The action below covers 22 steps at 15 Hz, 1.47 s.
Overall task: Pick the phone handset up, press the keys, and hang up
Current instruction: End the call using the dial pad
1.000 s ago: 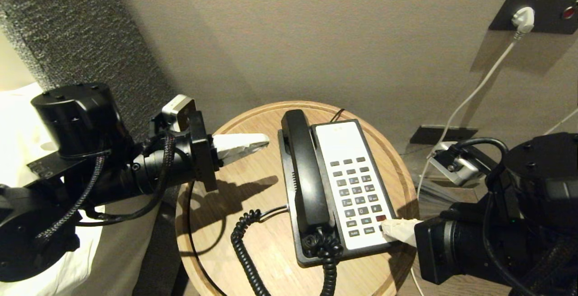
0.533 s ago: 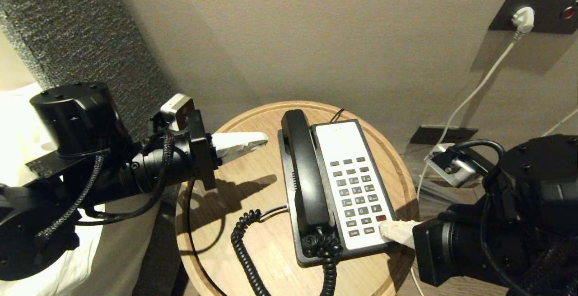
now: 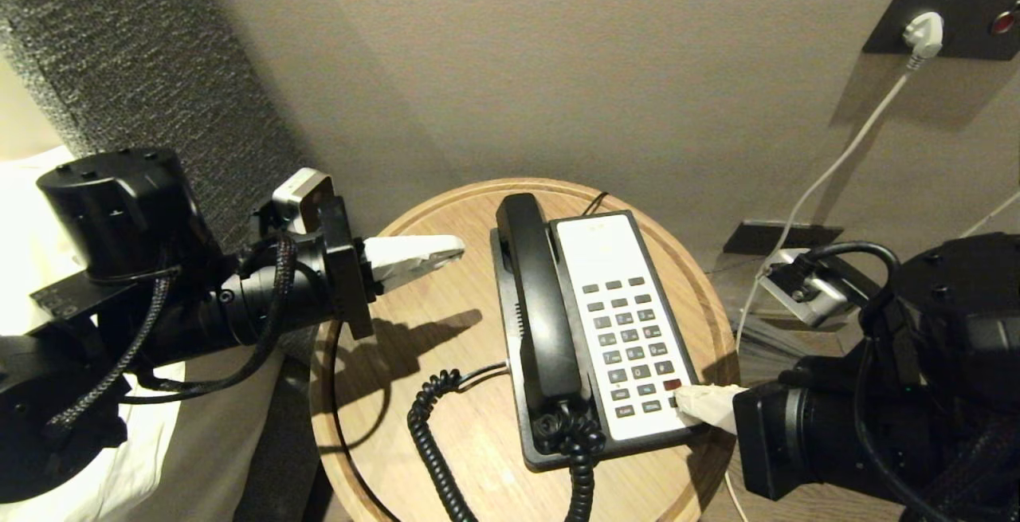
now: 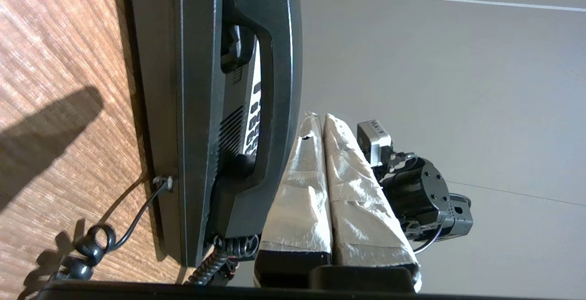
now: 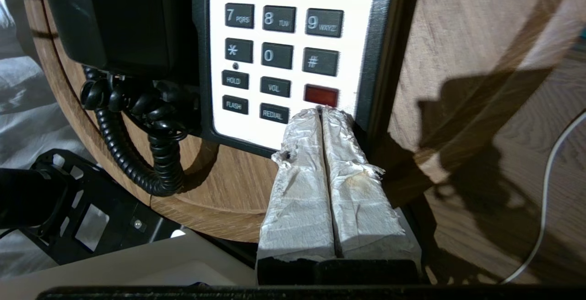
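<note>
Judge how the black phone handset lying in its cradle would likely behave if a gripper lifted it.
The phone handset looks like rigid moulded plastic, so it should probably stay stiff. Its glossy surface may slip between taped fingers. The coiled cord attached at its near end would likely stretch and tug back, perhaps dragging the phone base.

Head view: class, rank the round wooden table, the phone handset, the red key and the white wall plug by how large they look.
1. round wooden table
2. phone handset
3. white wall plug
4. red key
The plug sits farther from the camera, so true sizes may differ.
</note>
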Available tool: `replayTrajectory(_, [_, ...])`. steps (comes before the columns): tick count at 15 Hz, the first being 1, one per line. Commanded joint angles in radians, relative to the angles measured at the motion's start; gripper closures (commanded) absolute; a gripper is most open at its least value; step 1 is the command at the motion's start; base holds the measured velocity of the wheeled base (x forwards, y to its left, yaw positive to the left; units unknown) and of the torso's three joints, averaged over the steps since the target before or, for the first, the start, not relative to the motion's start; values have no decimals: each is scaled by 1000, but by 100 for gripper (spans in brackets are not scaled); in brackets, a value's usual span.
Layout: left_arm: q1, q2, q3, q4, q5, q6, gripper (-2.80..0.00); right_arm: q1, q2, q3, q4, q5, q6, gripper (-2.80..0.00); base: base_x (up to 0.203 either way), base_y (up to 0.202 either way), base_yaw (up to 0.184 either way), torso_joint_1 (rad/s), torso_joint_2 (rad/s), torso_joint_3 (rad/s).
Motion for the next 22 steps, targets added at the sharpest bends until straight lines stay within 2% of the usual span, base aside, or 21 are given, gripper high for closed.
replayTrajectory(1, [6,-23,10,-3,-4,-7,0,1,-26,0,1,-1,2,0,0,0,0,0,0,0])
replayTrajectory(9, [12,-28,30,-5,1,-3,0,-2,-37,3,4,-1,4,0,0,0,0,0,0,0])
replayTrajectory(14, [50,-56,41,-5,4,6,0,-7,-39,14,-4,-1,10,0,0,0,0,0,0,0])
replayTrajectory(22, [52,-76,56,-4,4,6,0,-14,-48,9,-3,-4,10,0,0,0,0,0,0,0])
